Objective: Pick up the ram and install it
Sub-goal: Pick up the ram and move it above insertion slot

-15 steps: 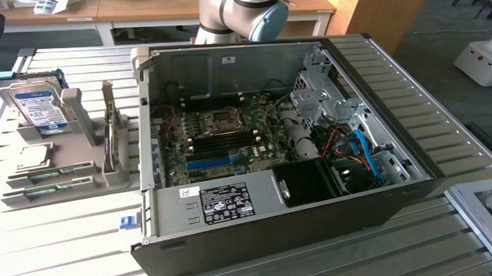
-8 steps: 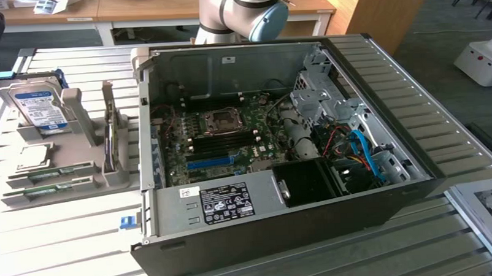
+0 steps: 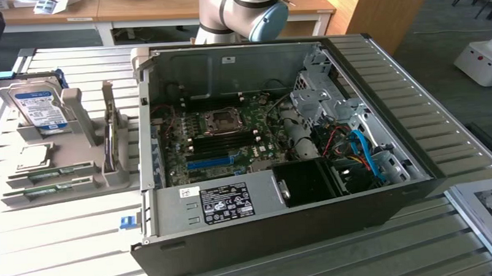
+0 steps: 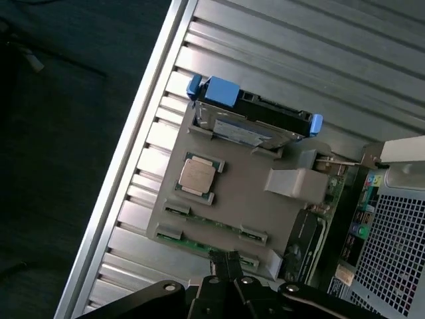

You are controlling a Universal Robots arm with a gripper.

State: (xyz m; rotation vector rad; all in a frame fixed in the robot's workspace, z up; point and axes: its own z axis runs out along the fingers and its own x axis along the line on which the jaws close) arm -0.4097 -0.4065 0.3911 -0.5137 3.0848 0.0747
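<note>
Two ram sticks, thin green boards, stand on their long edges side by side in a grey holder tray [image 3: 76, 150] at the exterior view's left: one ram stick [image 3: 52, 174] and a second ram stick [image 3: 41, 192] nearer the table's front. The wrist view looks down on the same tray [image 4: 246, 199], with one ram stick [image 4: 212, 223] and the other ram stick [image 4: 192, 243] partly behind my fingertips. My gripper [image 4: 225, 258] hangs high over that end of the tray, its black fingers pressed together and holding nothing.
On the tray stand a hard drive [image 3: 36, 108] with a blue-and-white label and an upright expansion card [image 3: 109, 127]; a CPU [image 3: 33, 156] lies flat. The open PC case [image 3: 272, 174] sits to the exterior view's right, its motherboard [image 3: 221, 139] exposed. The slatted table's edge [image 4: 126, 173] runs beside the tray.
</note>
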